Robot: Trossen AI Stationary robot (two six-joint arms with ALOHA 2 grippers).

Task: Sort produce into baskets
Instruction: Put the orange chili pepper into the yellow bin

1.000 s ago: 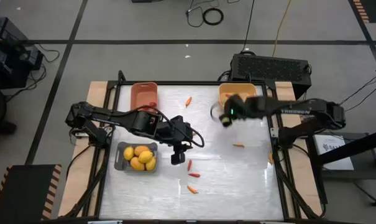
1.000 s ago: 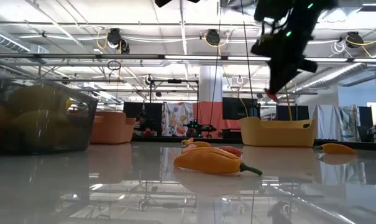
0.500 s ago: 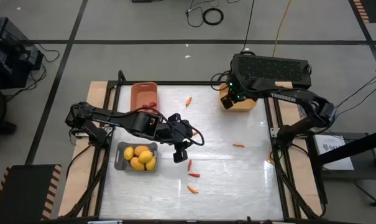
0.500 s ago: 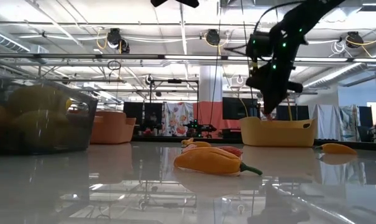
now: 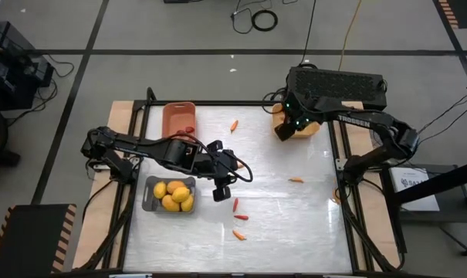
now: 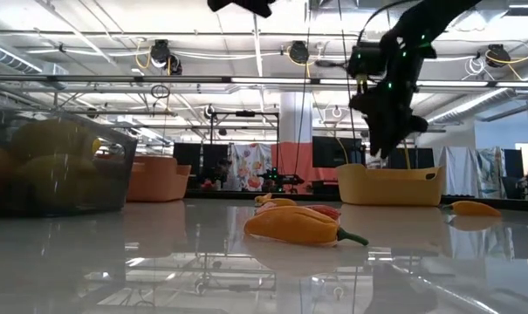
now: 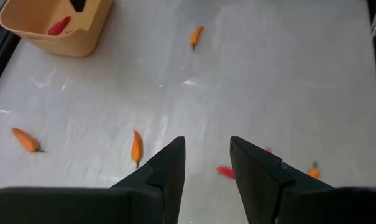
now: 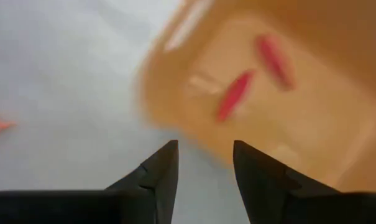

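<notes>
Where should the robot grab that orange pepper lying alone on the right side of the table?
Probably across the middle of the pepper, coming straight down. It lies flat and slim, with bare table all round, so open fingers can straddle its narrow width. The right end effector, open by the yellow basket, is nearer than the left end effector.

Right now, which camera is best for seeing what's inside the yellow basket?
The right wrist view: it looks down into the yellow basket, showing two red pieces. The high view's basket is mostly under the right arm, the low view shows only its wall, and the left wrist view one piece.
</notes>
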